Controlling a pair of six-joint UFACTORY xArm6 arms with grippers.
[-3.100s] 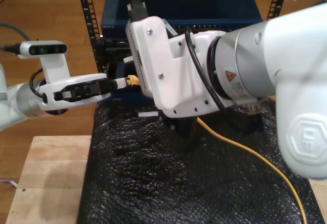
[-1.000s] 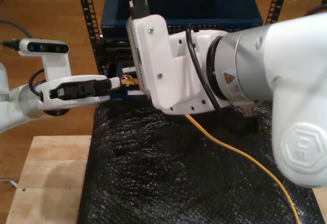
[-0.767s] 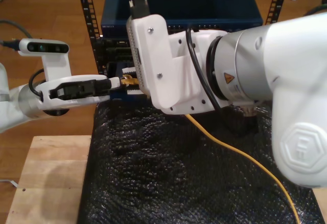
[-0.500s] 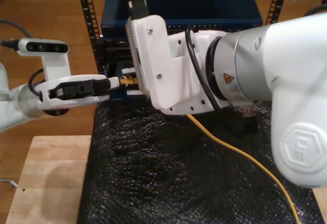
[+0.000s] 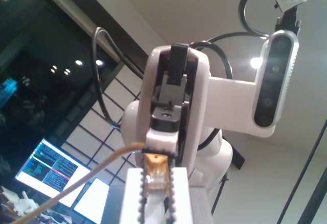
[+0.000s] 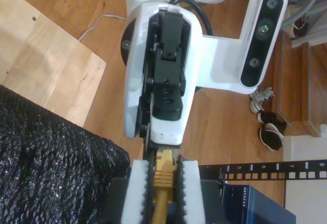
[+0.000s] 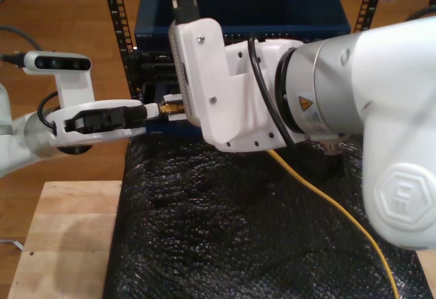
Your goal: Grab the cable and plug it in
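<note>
The orange-yellow cable (image 7: 327, 207) runs across the black mat from the exterior view's lower right up under the big white arm. Its clear plug (image 5: 155, 175) sits between the white toothed fingers of my first gripper (image 5: 156, 183), which is shut on it. This is the slimmer arm at the exterior view's left, with my first gripper (image 7: 158, 109) pointing right. My second gripper (image 6: 163, 175) is part open around the cable's orange boot (image 6: 163, 170), just behind the plug. It belongs to the big arm (image 7: 272, 95), whose wrist housing hides its fingers in the exterior view. The two grippers meet tip to tip.
A rack (image 7: 116, 13) with a blue network switch (image 7: 238, 13) and dark port panels (image 7: 153, 67) stands right behind the grippers. The black mat (image 7: 225, 231) covers the table, beside a wooden board (image 7: 61, 238). Shoes (image 6: 268, 122) lie on the wooden floor.
The big arm has risen a little and the plug now sits closer to my first gripper's tip. The cable's slack on the mat has shifted towards the exterior view's right.
</note>
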